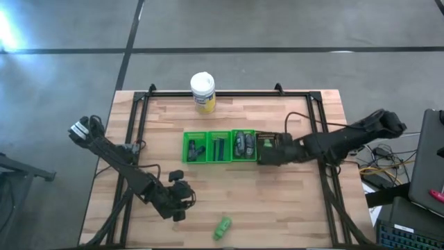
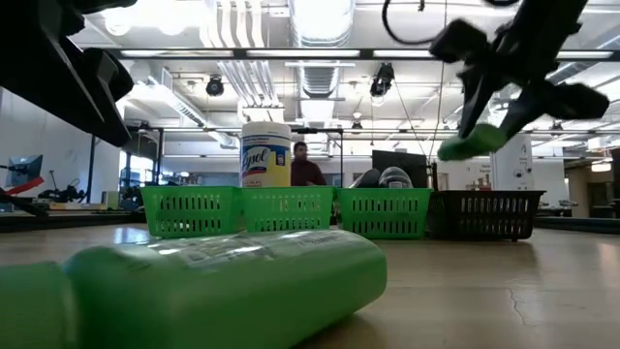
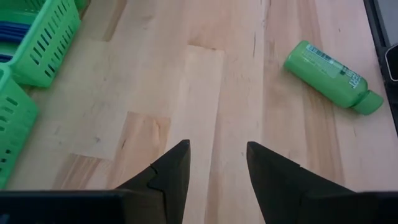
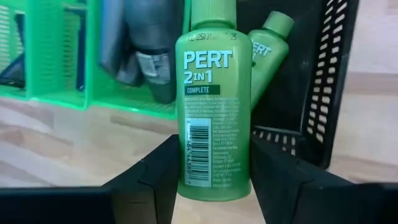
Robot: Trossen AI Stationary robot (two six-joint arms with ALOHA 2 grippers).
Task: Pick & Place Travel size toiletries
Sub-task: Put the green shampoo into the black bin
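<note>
Baskets of slotted plastic are lined up across the middle of the pale wooden butcher-block table [image 1: 291, 201]: 3 bright green baskets [image 1: 218, 146] side by side, and 1 black slotted basket [image 4: 333, 81] touching their right end. Dark grey small bottles and tubes [image 1: 243, 144] are seen lying in the green baskets. A second green bottle [image 4: 267, 53] is leaned inside the black basket.

The right gripper [image 4: 214, 180] is held above the black basket, and a small bright green plastic bottle [image 4: 213, 102] is gripped between its 2 dark fingers, cap pointing away from the wrist. On the label "PERT 2 IN 1 COMPLETE" is printed in white, with a barcode and fine print below that cannot be read. In the low view the same bottle [image 2: 472, 142] is seen lifted clear of the basket rim.

A white-lidded round canister with a yellow label [image 1: 202, 92] is stood upright behind the baskets, at the far edge of the table; the word "Lysol" can be read on it in the low view.

The left gripper [image 3: 214, 171] is held low over bare wood near the front left of the table, fingers parted to a moderate gap with nothing between them. Another bright green bottle [image 1: 222, 227] is laid on its side near the front edge, to that gripper's right and apart from it; its label is too small to read. A person [image 2: 307, 167] is visible in the room beyond the table.
</note>
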